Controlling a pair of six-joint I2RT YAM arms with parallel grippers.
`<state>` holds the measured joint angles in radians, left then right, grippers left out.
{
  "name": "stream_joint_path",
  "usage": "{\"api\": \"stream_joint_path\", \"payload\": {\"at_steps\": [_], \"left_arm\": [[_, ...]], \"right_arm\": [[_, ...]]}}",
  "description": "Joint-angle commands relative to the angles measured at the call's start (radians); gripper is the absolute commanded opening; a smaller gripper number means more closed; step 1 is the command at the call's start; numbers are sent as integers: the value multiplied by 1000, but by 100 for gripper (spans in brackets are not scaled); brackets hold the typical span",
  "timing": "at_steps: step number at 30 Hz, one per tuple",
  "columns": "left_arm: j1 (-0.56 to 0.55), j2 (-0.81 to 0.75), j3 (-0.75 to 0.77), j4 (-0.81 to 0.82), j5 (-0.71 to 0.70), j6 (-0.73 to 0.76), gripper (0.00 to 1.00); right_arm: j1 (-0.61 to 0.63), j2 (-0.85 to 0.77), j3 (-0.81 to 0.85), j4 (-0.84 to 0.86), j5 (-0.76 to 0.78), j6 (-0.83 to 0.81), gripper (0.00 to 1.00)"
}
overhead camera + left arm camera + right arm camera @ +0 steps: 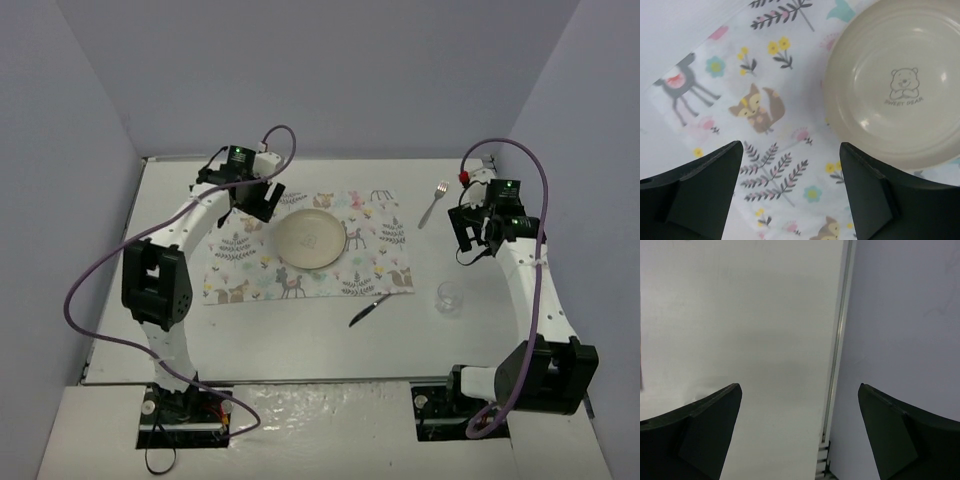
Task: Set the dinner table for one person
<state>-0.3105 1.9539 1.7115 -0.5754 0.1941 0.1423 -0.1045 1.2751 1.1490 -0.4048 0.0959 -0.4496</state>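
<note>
Left gripper (255,203) is hovering in the upper left of the top view, above the left end of the animal-print placemat (372,252) and just left of the plate (311,238). Its jaws are standing apart with nothing between them; in its wrist view the printed cloth is showing through the gap. The right gripper (476,236) is hanging at the right of the top view, jaws wide apart and holding nothing, with only bare tabletop and wall showing in its wrist view.

The dinner table (300,345) is filling the middle of the top view. The placemat is lying at its centre, with the cream plate sitting on it. A knife (366,310) is lying slantwise just off the mat's lower right edge. A glass (449,298) is standing upright to the knife's right. A fork (434,203) is lying beyond the mat's upper right corner.
</note>
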Motion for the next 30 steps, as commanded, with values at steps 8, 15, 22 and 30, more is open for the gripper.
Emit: {"api": "stream_joint_path", "payload": {"at_steps": [8,15,22,30], "left_arm": [[78,-180,-323,49,-127,106,75],[81,-146,-406,85,-127,109,75],[99,-108,-384,85,-123,103,75],[105,-88,-381,91,-125,103,75]], "right_arm": [[-8,58,-118,-219,-80,-129,100],[-9,101,-192,-224,-155,-157,100],[-8,186,-209,-223,-187,-171,100],[-8,354,-207,-196,-244,-179,90]]}}
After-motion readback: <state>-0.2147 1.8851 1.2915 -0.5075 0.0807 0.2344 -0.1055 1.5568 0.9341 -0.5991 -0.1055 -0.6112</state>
